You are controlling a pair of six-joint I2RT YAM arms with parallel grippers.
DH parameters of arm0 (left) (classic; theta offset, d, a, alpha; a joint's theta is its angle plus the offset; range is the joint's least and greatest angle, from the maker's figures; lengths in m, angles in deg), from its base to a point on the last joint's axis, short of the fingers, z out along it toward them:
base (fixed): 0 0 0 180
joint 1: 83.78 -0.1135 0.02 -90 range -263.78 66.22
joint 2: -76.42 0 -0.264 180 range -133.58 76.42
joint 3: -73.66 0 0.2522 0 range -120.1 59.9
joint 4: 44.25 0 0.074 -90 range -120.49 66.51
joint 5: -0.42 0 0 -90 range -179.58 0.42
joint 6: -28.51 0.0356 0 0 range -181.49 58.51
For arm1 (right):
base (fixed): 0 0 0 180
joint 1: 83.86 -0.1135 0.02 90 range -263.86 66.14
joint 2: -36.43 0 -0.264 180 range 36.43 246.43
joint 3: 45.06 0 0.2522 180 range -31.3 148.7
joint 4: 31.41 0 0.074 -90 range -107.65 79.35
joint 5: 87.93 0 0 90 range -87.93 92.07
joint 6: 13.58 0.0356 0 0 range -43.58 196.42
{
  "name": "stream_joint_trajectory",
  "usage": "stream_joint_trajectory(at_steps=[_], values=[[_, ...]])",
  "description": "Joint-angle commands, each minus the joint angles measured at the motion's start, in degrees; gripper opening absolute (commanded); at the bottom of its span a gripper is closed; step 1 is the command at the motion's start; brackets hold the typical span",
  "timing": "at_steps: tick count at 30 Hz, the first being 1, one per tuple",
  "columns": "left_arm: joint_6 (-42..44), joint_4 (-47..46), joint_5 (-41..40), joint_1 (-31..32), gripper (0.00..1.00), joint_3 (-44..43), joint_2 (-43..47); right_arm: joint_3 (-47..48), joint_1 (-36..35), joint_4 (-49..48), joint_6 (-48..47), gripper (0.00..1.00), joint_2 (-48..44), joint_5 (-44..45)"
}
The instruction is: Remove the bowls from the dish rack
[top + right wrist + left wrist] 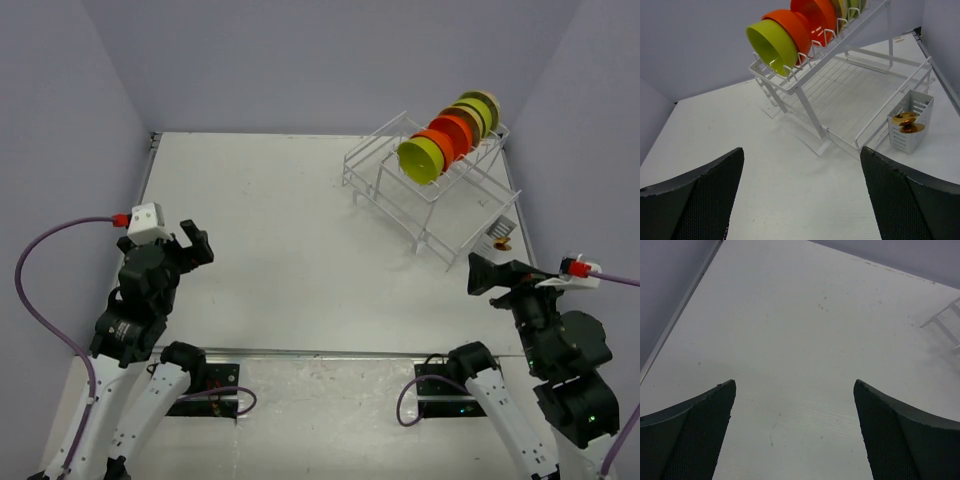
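Note:
The white wire dish rack stands at the table's far right and also shows in the right wrist view. On its upper tier several bowls stand on edge in a row: a yellow-green bowl at the front, orange-red bowls behind it, more yellow-green and cream ones at the back. The right wrist view shows the front yellow-green bowl and an orange-red bowl. My right gripper is open and empty, short of the rack's near end. My left gripper is open and empty at the near left.
A small white slotted caddy holding something brown-gold hangs at the rack's near right end. Grey walls close in on three sides. A strip of the rack shows at the right edge of the left wrist view.

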Motion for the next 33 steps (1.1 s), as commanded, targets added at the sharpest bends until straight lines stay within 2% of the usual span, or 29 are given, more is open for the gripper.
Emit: stream_joint_trajectory(at_steps=[1,4,5,7,10,13,15,17,18,21,24,25,27,30,32,33], values=[[-0.9,-2.0,-1.0,0.1,1.00,0.3,-0.8,0.0,0.0,-2.6,-0.4,0.99,1.3,0.7],[-0.8,-2.1,-0.7,0.1,1.00,0.3,-1.4,-1.7,0.0,-7.6,-0.6,0.99,-0.2,-4.3],[-0.8,-2.1,-0.6,0.1,1.00,0.3,-1.6,-2.8,0.0,-13.9,-1.4,0.99,-1.1,-11.0],[-0.8,-2.2,-0.2,0.1,1.00,0.4,-1.9,-5.0,-0.1,-19.3,-0.6,0.99,-0.8,-15.9],[-0.5,-2.6,1.0,0.1,1.00,0.5,-2.3,1.8,-0.1,-17.0,-1.1,0.99,7.3,-17.1],[0.3,-3.5,3.6,0.1,1.00,0.9,-2.9,8.9,-0.1,-12.6,-5.5,0.99,22.3,-16.0],[0.3,-3.5,3.8,0.1,1.00,1.0,-3.2,15.3,-0.6,-9.2,-8.8,0.99,28.3,-8.1],[0.4,-3.7,4.3,0.1,1.00,1.2,-2.9,19.5,-5.5,-4.9,-11.7,0.99,35.6,1.3],[0.5,-3.9,4.9,0.1,1.00,1.3,-2.7,22.6,-11.8,-4.2,-13.0,0.99,37.9,13.1],[0.8,-4.3,5.7,0.1,1.00,1.4,-3.0,30.1,-20.3,0.0,-18.2,0.99,47.9,30.9],[0.9,-4.2,6.1,0.1,1.00,1.4,-3.5,37.0,-23.0,2.4,-24.1,0.89,56.4,36.5],[0.9,-4.3,6.1,0.1,1.00,1.4,-3.5,38.3,-23.2,2.1,-26.9,0.78,58.0,36.0],[0.9,-4.5,6.4,0.1,1.00,1.5,-3.0,41.0,-23.2,1.3,-29.5,0.67,62.2,34.9],[0.9,-4.7,6.8,0.1,1.00,1.8,-2.3,42.3,-23.2,-1.4,-35.1,0.66,67.4,38.4],[0.9,-4.7,6.9,0.2,1.00,1.8,-2.0,41.5,-23.2,-5.4,-40.6,0.59,69.3,42.6],[1.0,-4.9,7.1,0.2,1.00,1.9,-1.9,41.1,-23.2,-7.1,-42.5,0.59,70.0,44.1]])
